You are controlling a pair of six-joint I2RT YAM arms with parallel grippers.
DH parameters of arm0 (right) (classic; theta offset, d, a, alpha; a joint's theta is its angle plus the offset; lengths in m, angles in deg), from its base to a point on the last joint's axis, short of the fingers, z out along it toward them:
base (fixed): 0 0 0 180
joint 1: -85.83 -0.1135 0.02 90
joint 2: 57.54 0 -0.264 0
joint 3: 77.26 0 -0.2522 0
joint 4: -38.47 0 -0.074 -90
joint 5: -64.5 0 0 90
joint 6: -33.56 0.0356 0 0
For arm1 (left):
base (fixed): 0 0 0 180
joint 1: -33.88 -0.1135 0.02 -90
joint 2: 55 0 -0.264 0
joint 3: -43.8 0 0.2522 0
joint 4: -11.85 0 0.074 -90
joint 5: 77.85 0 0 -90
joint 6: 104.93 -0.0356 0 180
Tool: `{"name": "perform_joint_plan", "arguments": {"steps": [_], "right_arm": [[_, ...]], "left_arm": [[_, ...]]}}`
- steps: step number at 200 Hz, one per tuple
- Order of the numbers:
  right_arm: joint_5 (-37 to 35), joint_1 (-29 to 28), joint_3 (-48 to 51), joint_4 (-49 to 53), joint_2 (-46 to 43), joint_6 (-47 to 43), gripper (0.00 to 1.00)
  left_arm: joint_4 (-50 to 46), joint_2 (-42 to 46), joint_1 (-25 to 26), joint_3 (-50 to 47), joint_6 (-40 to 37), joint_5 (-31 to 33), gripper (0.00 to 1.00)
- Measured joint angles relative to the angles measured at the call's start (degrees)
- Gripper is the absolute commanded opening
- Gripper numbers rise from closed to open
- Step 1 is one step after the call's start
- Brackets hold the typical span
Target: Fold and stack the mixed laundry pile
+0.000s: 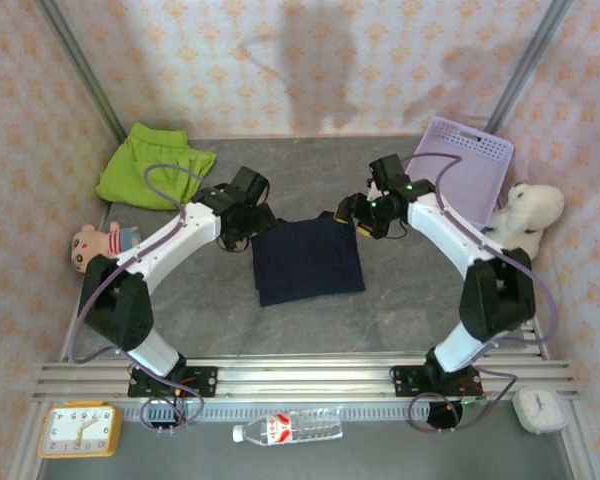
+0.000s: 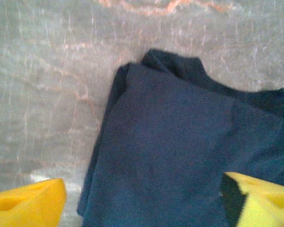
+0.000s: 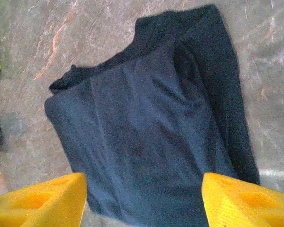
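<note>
Navy garment [image 1: 308, 258] folded flat mid-table [image 1: 200, 300], both grippers let go above it.
Left gripper [image 2: 142, 202] and right gripper [image 3: 143, 198] hang jaws spread, empty, over its 2 far corners. Green garment [image 1: 150, 165] lies far left, well apart. Basket [image 1: 470, 160] far right, white plush [image 1: 530, 210] just beside it behind the right arm. Doll [image 1: 98, 243] by the left arm. Clock [image 1: 78, 428] and bottle [image 1: 290, 430] near the bases.
</note>
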Motion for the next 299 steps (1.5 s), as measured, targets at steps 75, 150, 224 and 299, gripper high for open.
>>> {"name": "perform_joint_plan", "arguments": {"steps": [75,150,224,299], "right_arm": [[0.9,0.1,-10.1,-0.6,19.1,-2.2,0.52],[2.5,0.1,-11.5,-2.0,23.0,-0.7,0.09],[1.7,0.1,-11.1,-1.6,21.2,-0.4,0.00],[-3.1,4.0,-4.2,-1.2,6.2,4.3,0.57]], "left_arm": [[3.1,-15.4,-3.0,4.8,-7.3,-1.8,0.63],[4.1,-22.3,-2.9,5.5,-9.4,-3.5,0.19],[4.3,-20.9,-2.9,5.3,-9.0,-4.5,0.00],[2.5,-18.3,0.6,16.2,-9.2,-6.0,0.57]]}}
